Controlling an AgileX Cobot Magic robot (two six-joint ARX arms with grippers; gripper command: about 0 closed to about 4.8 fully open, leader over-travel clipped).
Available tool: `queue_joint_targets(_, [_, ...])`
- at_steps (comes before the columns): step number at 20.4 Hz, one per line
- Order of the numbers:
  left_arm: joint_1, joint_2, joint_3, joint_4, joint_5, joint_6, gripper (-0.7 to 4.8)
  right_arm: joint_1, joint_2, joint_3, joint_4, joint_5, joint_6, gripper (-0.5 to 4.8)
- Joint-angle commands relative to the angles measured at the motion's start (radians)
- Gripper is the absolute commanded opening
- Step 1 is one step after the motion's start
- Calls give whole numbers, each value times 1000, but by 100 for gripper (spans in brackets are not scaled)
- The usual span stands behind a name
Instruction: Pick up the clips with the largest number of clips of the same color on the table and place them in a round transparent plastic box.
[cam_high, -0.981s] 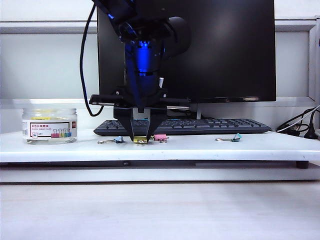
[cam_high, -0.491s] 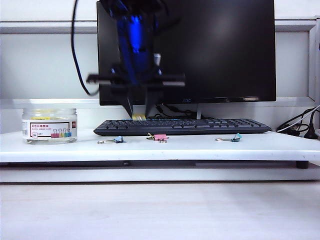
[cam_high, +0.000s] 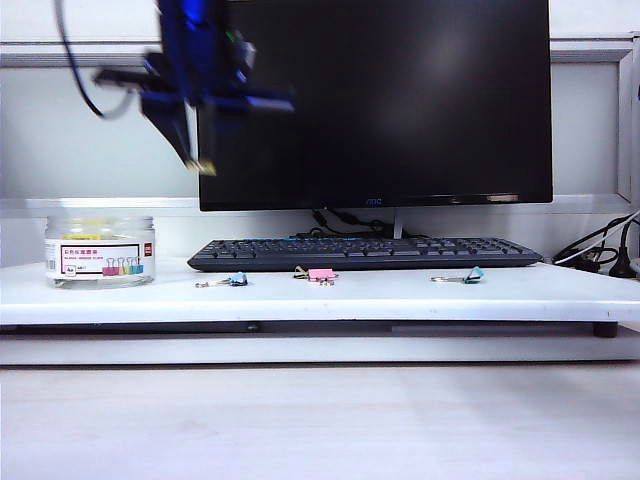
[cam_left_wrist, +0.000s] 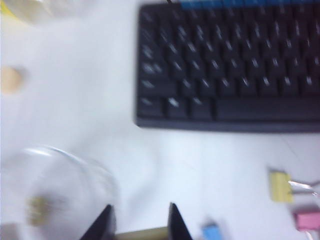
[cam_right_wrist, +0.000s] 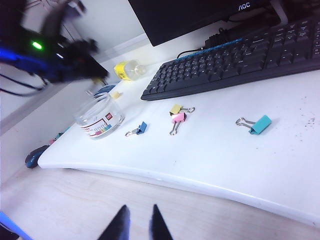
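Observation:
My left gripper (cam_high: 197, 160) hangs high in the air at the left, above and to the right of the round transparent plastic box (cam_high: 98, 250). It is shut on a pale-yellow clip (cam_high: 204, 167). In the left wrist view the held clip (cam_left_wrist: 142, 234) sits between the black fingers (cam_left_wrist: 106, 222), with the box (cam_left_wrist: 55, 185) blurred to the left of them. Another yellow clip (cam_right_wrist: 176, 108) lies in front of the keyboard, touching a pink clip (cam_right_wrist: 177, 118). My right gripper (cam_right_wrist: 139, 207) is nearly shut and empty, over the wooden surface in front of the white table.
A blue clip (cam_high: 237, 279), the pink clip (cam_high: 320, 273) and a teal clip (cam_high: 472, 274) lie on the white table (cam_high: 400, 295). A black keyboard (cam_high: 365, 252) and monitor (cam_high: 400, 100) stand behind them. Cables (cam_high: 600, 255) trail at the far right. A yellow-capped bottle (cam_right_wrist: 127, 69) lies behind the box.
My left gripper has lifted off the table with the yellow clip and swung up and left toward the box. The right gripper has stayed still.

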Motion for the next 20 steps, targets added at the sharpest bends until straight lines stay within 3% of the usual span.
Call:
queue_joint_targets(1, [45, -57, -2, -25, -11, 53, 20, 0, -2, 4, 11, -2, 0, 63])
queue_joint_targets(9, [131, -84, -48, -76, 10, 119, 20, 0, -2, 4, 11, -2, 0, 63])
queue_joint_targets(20, [241, -83, -201, 103, 164, 191, 20, -1, -2, 4, 11, -2, 0, 63])
